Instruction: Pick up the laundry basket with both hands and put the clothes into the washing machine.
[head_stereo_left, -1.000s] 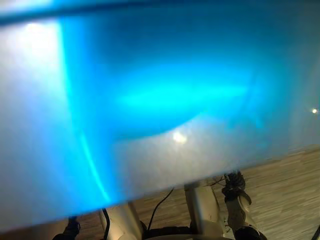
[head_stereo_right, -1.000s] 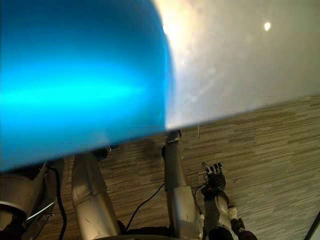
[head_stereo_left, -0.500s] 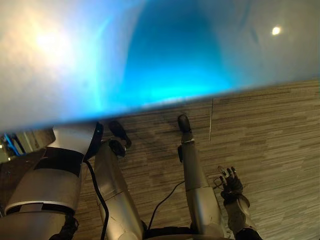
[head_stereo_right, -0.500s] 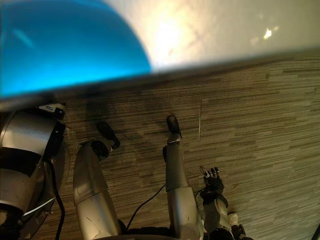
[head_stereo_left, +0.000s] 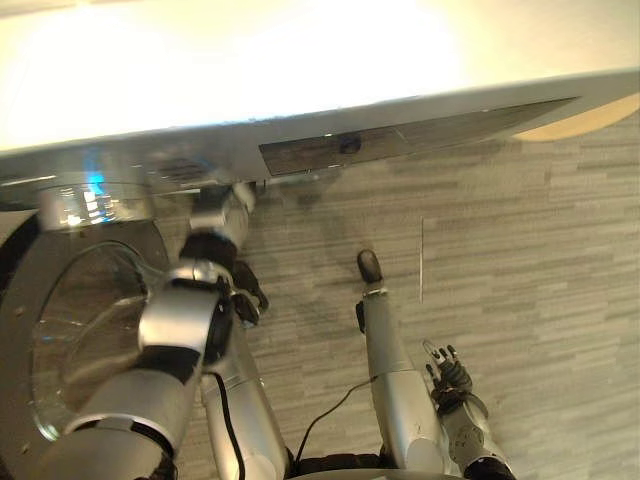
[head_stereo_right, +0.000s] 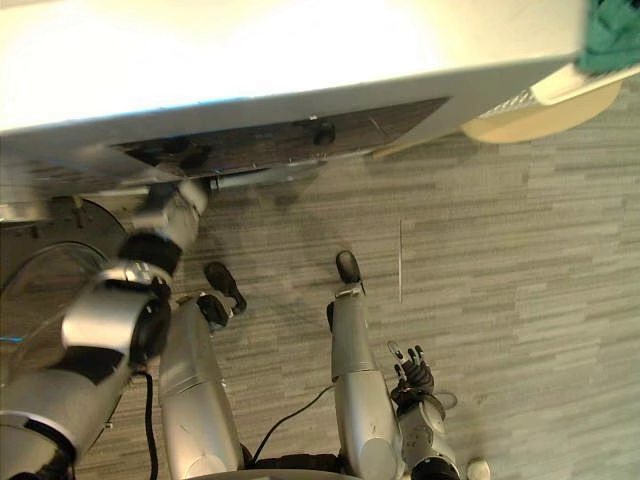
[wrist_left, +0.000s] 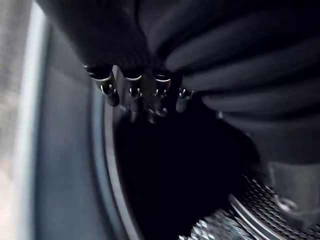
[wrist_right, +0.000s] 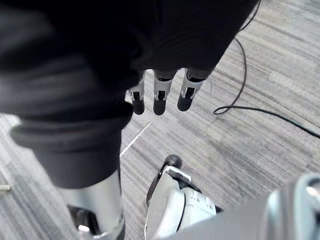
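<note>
Door (head_stereo_left: 80, 330) stands open at 9 o'clock. Left hand (wrist_left: 134, 95) is in the mouth of the drum (wrist_left: 250, 205), fingers straight, apart, holding nothing. Right hand (head_stereo_left: 450, 368) hangs at 5 o'clock, fingers loose, empty. Basket (head_stereo_right: 590, 85) with teal cloth (head_stereo_right: 612, 35) sits at 1 o'clock, well apart from both hands. Risk: if you draw the left arm out wide, the elbow strikes the door. Cloth not yet loaded.

Head pair downward on shared floor (head_stereo_left: 520, 300) (wrist views close-up)
</note>
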